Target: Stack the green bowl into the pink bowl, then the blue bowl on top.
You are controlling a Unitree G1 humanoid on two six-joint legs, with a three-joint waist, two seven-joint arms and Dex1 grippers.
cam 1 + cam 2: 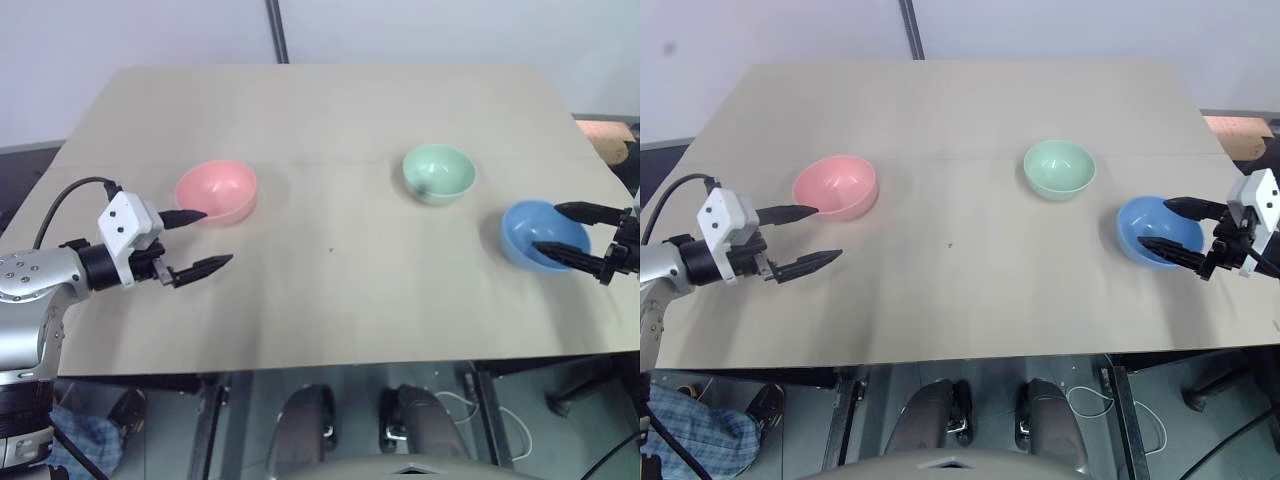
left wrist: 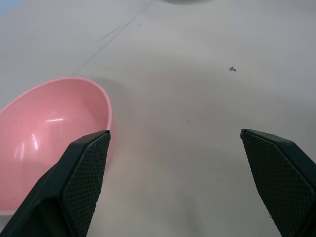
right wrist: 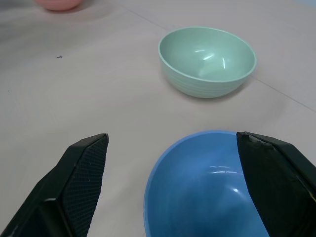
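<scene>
Bowls upright (round; no long axis)

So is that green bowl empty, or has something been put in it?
Empty. The green bowl stands upright on the table, and its inside shows only bare glossy glaze.

Left wrist: left gripper (image 2: 187, 163) spread wide over the table (image 2: 197, 98), empty.
You see the pink bowl (image 2: 44, 138) upright, just beside one black finger (image 2: 84, 177), whose tip overlaps the bowl's rim; contact can't be told. The other finger stands well apart over bare beige tabletop. A small dark speck (image 2: 232, 69) lies farther out.
</scene>
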